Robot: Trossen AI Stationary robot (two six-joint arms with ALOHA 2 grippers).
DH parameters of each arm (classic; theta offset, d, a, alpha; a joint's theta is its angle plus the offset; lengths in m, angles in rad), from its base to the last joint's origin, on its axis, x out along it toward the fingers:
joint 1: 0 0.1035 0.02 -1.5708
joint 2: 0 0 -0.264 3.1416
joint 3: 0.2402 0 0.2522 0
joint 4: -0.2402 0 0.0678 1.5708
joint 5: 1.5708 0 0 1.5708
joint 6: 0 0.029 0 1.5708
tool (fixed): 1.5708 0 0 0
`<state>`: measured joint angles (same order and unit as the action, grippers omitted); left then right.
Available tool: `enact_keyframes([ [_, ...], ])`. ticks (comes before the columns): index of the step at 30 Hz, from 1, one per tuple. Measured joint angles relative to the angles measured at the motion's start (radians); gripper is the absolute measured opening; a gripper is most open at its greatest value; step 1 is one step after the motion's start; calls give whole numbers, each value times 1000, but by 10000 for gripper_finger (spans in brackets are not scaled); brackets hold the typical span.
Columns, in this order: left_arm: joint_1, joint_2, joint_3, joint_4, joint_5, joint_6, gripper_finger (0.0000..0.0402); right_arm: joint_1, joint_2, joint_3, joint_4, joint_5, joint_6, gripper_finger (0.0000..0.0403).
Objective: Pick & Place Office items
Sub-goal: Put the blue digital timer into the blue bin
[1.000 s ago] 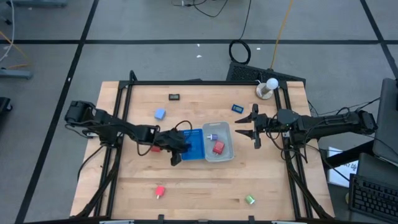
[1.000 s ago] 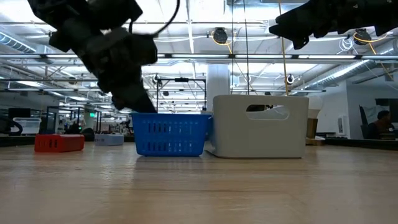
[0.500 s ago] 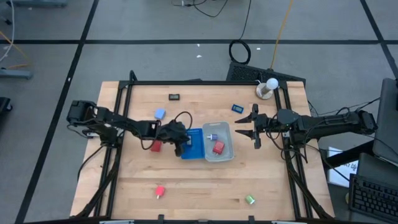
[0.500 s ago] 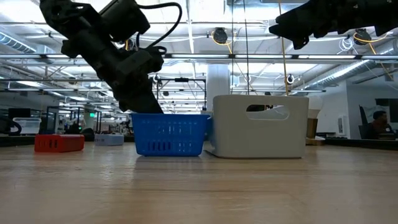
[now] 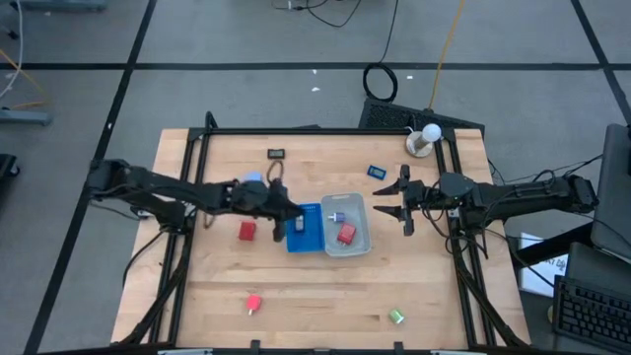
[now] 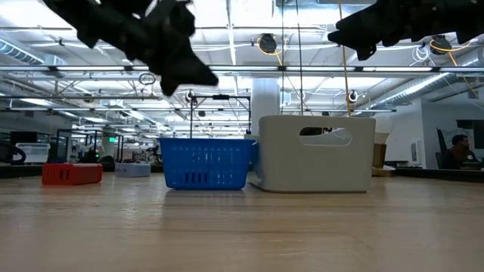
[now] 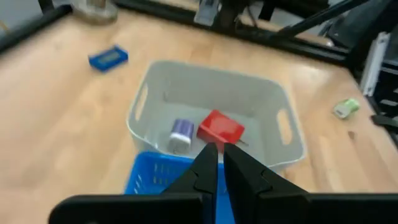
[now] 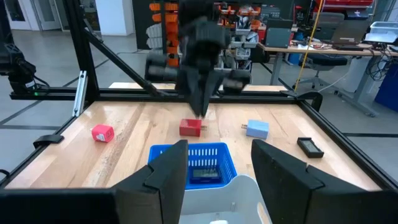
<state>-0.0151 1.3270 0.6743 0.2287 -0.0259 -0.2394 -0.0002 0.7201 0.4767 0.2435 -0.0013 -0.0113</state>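
Note:
My left gripper (image 5: pixel 292 213) hangs shut and holds nothing, above the left rim of the blue ribbed tray (image 5: pixel 308 229); the low view shows it (image 6: pixel 198 74) well above the tray (image 6: pixel 206 162). My right gripper (image 5: pixel 399 200) waits open, raised beyond the right side of the clear tray (image 5: pixel 367 237). The clear tray holds a red block (image 7: pixel 220 129) and a pale purple piece (image 7: pixel 181 134). On the table lie a red block (image 5: pixel 246 231), a pale blue block (image 5: pixel 254 180), a black rectangle (image 5: pixel 277 154), a dark blue rectangle (image 5: pixel 377 172), another red block (image 5: pixel 253 304) and a green block (image 5: pixel 395 317).
A dark flat piece (image 8: pixel 202 175) lies inside the blue tray. A white round stand (image 5: pixel 424 141) sits at the far right corner. A black frame (image 5: pixel 193 177) runs along the table's sides. Bare wood lies between the two trays and the near edge.
My left gripper has risen from the blue tray's near left corner to well above its rim. It has shifted a little toward the far edge and tipped up from pointing steeply down toward level. It has stayed shut.

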Motion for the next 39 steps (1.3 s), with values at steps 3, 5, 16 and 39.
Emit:
enact_keyframes([
  [3, 6, -106, -1, -68, 7, 43, 26, 0, -7, 0, -10, 0, 0, 171],
  [5, 7, -182, -1, -123, 8, 71, 26, 0, -12, 0, -12, 0, 0, 171],
  [16, 8, -505, -1, -431, -2, 127, 26, 0, -56, 0, -47, 0, 25, 171],
  [39, 8, -887, -295, -346, -78, 185, 26, 0, -76, 0, -287, 271, 52, 164],
])
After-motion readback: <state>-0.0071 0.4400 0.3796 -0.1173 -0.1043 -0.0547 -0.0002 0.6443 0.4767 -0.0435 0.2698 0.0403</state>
